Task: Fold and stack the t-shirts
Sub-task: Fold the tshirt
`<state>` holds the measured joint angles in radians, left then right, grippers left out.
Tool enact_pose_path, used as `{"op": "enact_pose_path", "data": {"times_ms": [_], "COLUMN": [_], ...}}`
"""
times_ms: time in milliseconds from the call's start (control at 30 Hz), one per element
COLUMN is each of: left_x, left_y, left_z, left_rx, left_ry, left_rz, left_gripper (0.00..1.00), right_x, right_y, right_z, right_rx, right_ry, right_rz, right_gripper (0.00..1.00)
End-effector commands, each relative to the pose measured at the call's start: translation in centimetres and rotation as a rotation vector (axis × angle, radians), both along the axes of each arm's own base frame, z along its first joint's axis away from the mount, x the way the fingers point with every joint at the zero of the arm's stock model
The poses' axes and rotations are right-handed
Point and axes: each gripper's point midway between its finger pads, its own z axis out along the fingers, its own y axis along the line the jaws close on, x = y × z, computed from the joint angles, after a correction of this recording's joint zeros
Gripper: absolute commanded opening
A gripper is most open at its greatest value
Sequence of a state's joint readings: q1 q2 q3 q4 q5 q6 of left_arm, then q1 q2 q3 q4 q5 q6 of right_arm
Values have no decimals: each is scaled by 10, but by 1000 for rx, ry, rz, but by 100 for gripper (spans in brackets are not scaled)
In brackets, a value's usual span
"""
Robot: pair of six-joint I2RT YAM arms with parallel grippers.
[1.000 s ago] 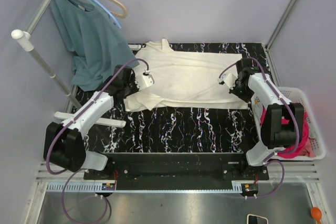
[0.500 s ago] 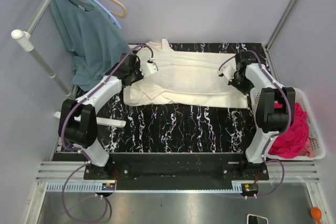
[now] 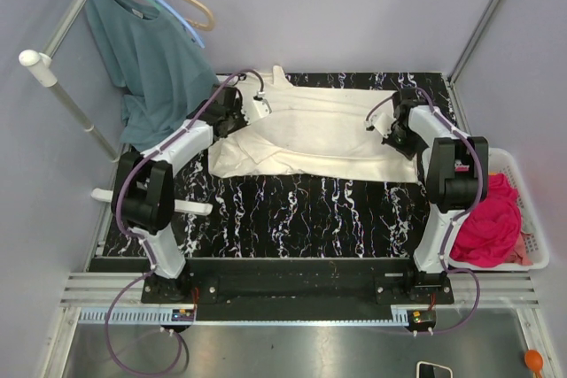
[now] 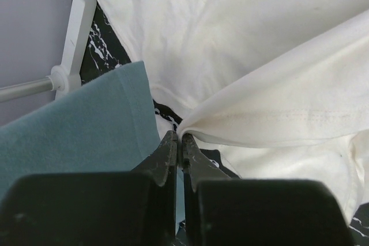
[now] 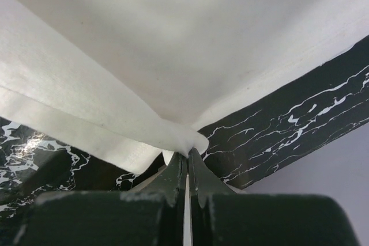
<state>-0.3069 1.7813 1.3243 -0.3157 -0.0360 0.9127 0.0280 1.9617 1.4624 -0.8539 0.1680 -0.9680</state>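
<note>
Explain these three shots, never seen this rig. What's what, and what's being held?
This is a robot with a left arm and a right arm, bolted at the near edge of a black marbled table. The wide shot looks down from above and behind them. The other two shots come from a camera on each wrist, looking along that arm's two fingers.

A cream tee lies on the table with a layer doubled over. The left fingers are shut on its edge at the left side, and the right fingers are shut on its edge at the right.

A pink tee sits in a white basket on the right. A teal shirt hangs on a rack at the left; nothing holds it.
</note>
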Motion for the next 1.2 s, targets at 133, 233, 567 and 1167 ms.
{"op": "enact_pose_path", "data": {"times_ms": [133, 233, 567, 1167], "left_x": [41, 46, 53, 71], "left_y": [-7, -7, -5, -4], "left_z": [26, 22, 8, 6], "left_rx": [-38, -37, -19, -23], "left_ry": [-117, -119, -121, -171], "left_rz": [24, 30, 46, 84], "left_gripper": [0, 0, 0, 0], "right_x": [31, 36, 43, 52], "right_y": [-13, -13, -16, -18], "right_z": [14, 14, 7, 3], "right_rx": [-61, -67, -80, -95], "right_ry": [-40, -46, -48, -69], "right_rz": [96, 96, 89, 79], "right_gripper": [0, 0, 0, 0]}}
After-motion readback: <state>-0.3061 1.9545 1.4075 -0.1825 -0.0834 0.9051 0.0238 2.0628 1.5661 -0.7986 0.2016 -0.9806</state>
